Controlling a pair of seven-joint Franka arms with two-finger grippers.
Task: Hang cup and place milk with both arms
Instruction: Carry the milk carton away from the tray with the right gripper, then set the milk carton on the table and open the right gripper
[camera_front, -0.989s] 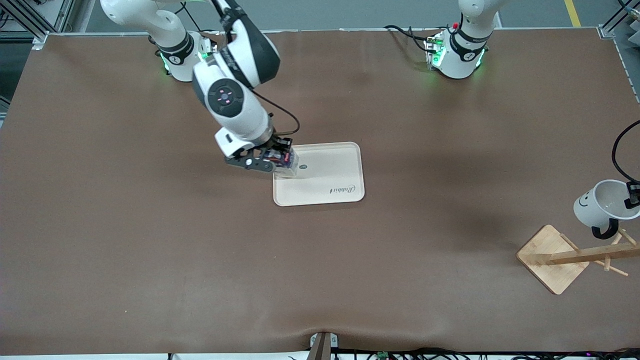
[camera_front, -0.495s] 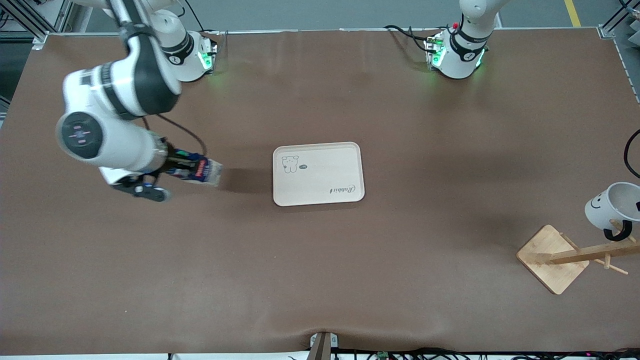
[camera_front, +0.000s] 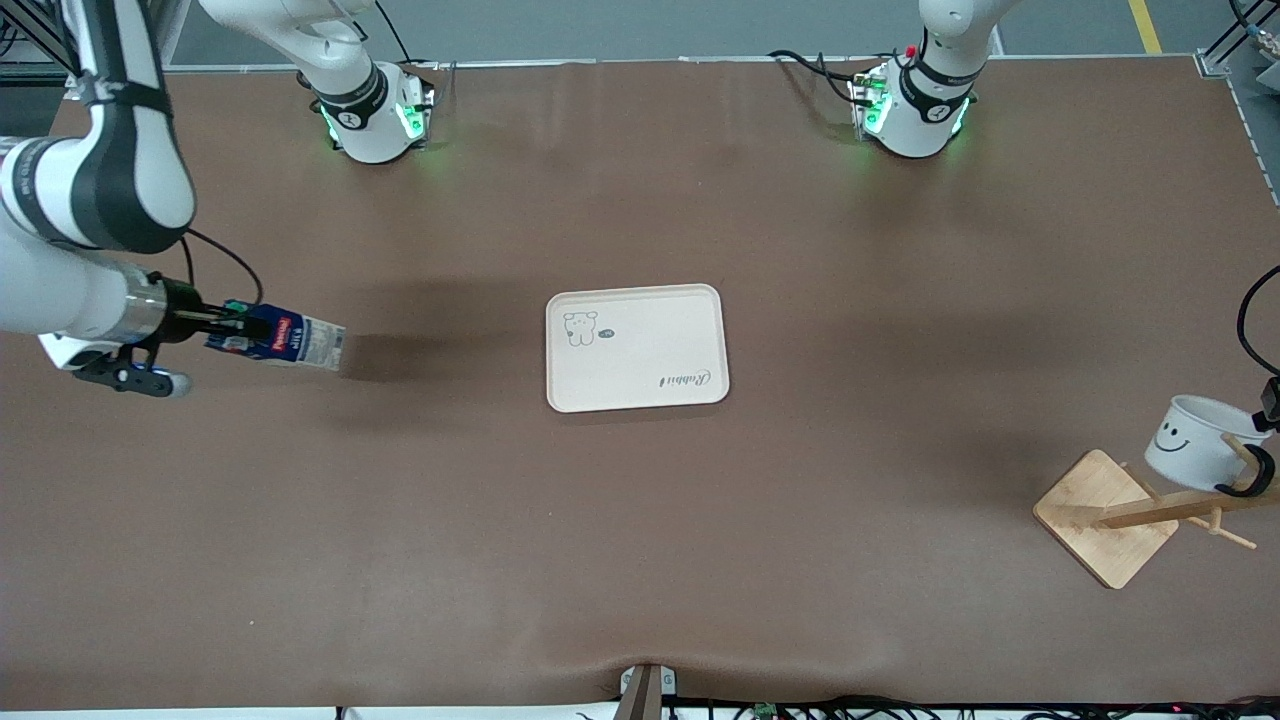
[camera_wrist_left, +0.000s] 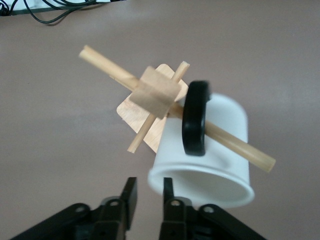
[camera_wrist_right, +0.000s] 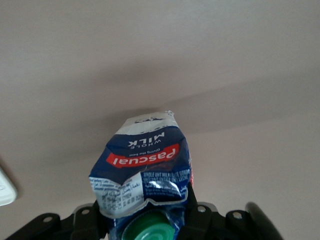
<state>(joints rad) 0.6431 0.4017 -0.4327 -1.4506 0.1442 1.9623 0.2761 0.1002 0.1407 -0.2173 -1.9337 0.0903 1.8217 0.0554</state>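
The white smiley cup (camera_front: 1190, 442) hangs by its black handle (camera_front: 1252, 476) on a peg of the wooden rack (camera_front: 1105, 515) at the left arm's end of the table. In the left wrist view the handle (camera_wrist_left: 194, 119) loops round the dowel. My left gripper (camera_wrist_left: 149, 192) is open beside the cup's rim (camera_wrist_left: 200, 187); only its edge (camera_front: 1270, 398) shows in the front view. My right gripper (camera_front: 215, 325) is shut on the dark blue milk carton (camera_front: 285, 340), held upright over the table at the right arm's end. The carton (camera_wrist_right: 145, 165) is crumpled, with its green cap (camera_wrist_right: 150, 227) between the fingers.
A cream tray (camera_front: 640, 340) with a bear drawing lies mid-table with nothing on it. The rack's square base stands near the front camera, its post standing straight up. Both arm bases stand along the table's back edge.
The right arm swung away from the tray toward its end of the table, carrying the milk. The cup dropped and turned onto the rack peg, and the left gripper let go of it.
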